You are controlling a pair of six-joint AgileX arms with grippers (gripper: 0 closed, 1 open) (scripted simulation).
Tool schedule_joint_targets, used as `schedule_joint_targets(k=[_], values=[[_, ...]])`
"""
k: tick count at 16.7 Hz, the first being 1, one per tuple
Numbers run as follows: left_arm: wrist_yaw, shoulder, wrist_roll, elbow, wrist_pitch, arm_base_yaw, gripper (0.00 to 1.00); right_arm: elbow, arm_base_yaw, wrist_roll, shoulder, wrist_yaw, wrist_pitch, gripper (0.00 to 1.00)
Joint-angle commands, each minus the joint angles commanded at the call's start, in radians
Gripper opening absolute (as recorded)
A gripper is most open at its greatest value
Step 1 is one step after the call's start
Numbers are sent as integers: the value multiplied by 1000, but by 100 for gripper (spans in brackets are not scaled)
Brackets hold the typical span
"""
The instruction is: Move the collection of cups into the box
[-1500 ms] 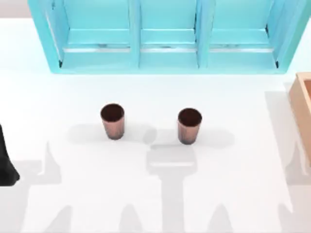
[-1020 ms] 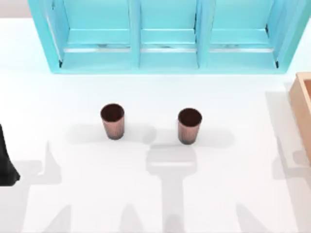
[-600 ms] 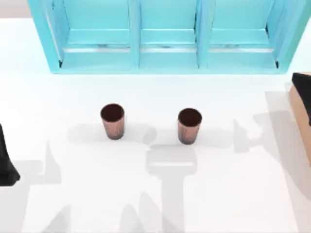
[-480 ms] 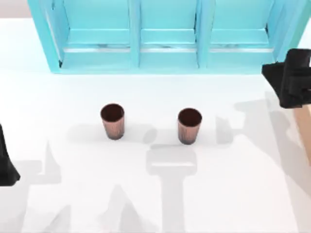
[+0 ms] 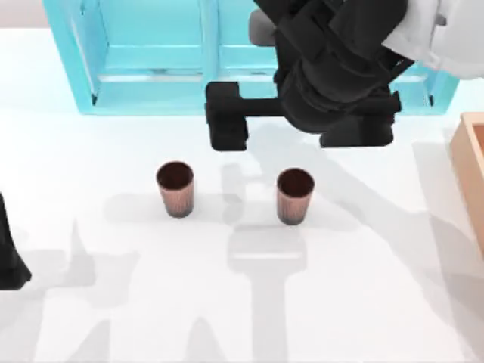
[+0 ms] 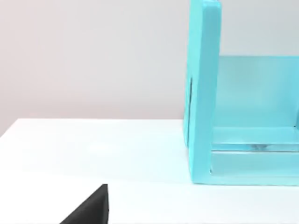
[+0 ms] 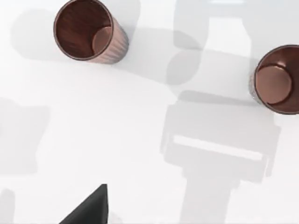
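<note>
Two cups upright on the white table [image 5: 113, 318], mouths up, side by side in a row across the middle and well apart from each other: left cup [image 5: 175, 188] toward the table's left, right cup [image 5: 295, 195] near the centre. Neither one in the box [image 5: 469, 162], placed at the table's right edge, cut off by the frame, well apart from the right cup. Turquoise shelf unit [image 5: 151, 68] along the far side, behind the cups. Right gripper [image 5: 336, 113] up in the air in front of the shelf unit, behind the right cup in the top view, touching neither cup; open or closed, cannot tell. From the right wrist view, looking straight down: both cups apart on bare table, dark insides showing, arm shadows between them. Left gripper [image 5: 9, 261] parked at the table's left edge, far from both cups; grip likewise impossible to tell. Left wrist view facing the end wall of the shelf unit across the tabletop.
</note>
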State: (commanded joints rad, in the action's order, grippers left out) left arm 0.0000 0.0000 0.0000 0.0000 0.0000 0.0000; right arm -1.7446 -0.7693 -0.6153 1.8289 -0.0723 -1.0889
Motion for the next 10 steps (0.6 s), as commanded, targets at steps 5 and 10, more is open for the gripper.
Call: schedule_joint_targets(k=[5,10], values=[[0,0,0,0,0,0,100,-323,-99,-149,361,-101,-176,100],[0,0,0,0,0,0,100,-582,-149,-256,563,-203,-233,100]])
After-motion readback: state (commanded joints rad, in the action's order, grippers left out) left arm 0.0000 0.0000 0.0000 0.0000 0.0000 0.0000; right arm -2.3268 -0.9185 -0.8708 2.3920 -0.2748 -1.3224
